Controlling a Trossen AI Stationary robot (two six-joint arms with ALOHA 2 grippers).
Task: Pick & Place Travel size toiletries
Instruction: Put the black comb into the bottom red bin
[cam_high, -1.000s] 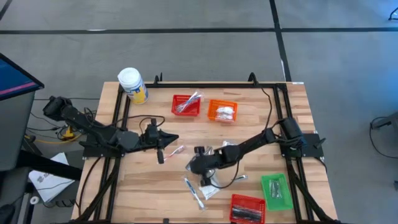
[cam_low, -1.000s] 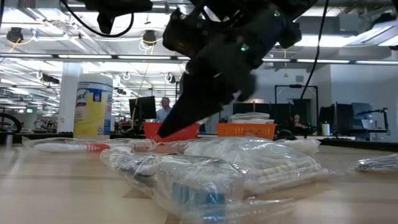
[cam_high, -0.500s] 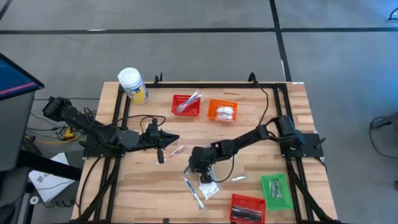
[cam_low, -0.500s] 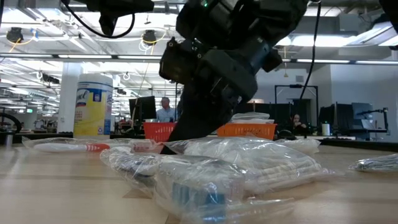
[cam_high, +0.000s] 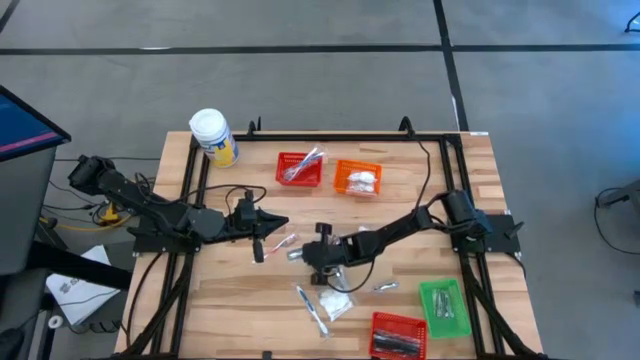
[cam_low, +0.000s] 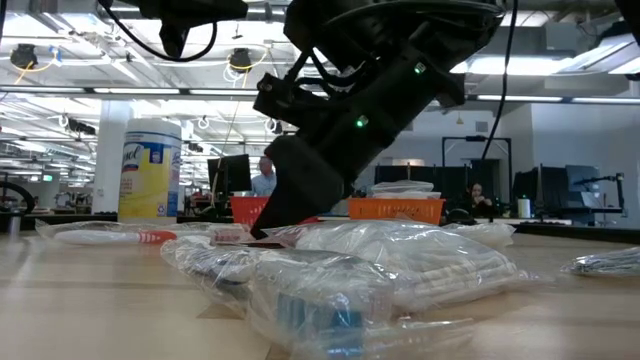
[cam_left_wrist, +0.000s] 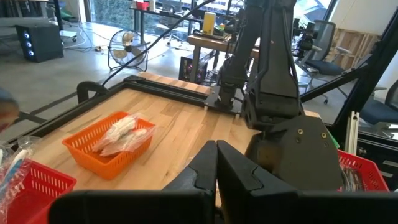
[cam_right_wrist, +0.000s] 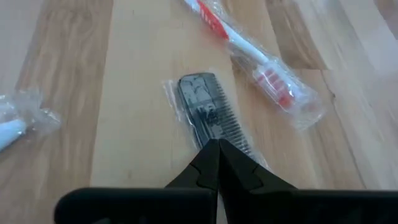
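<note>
Pale butcher-block wooden table (cam_high: 400, 215) carries scattered clear-wrapped toiletry packets (cam_high: 335, 303) near its front. Right gripper (cam_right_wrist: 217, 144), fingers pressed together, touches a wrapped black comb (cam_right_wrist: 208, 115). Left gripper (cam_left_wrist: 216, 149) hangs closed, empty. Open-plan office behind.

Four small plastic baskets stand on the wooden table: two red, one orange, one green. One red basket (cam_high: 299, 168) sits at upper centre of the high view with the orange basket (cam_high: 358, 179) just right of it; the green basket (cam_high: 443, 304) and the second red basket (cam_high: 398, 334) sit at lower right. One white-lidded yellow jar (cam_high: 213, 136) stands at upper left. Loose clear-wrapped items on the bare wood number about five: a red-and-white toothbrush (cam_right_wrist: 249, 55), a dark comb (cam_right_wrist: 208, 112), a white packet (cam_high: 336, 305), a slim stick (cam_high: 311, 307) and a small silver piece (cam_high: 385, 287). Two dark arms show.
</note>
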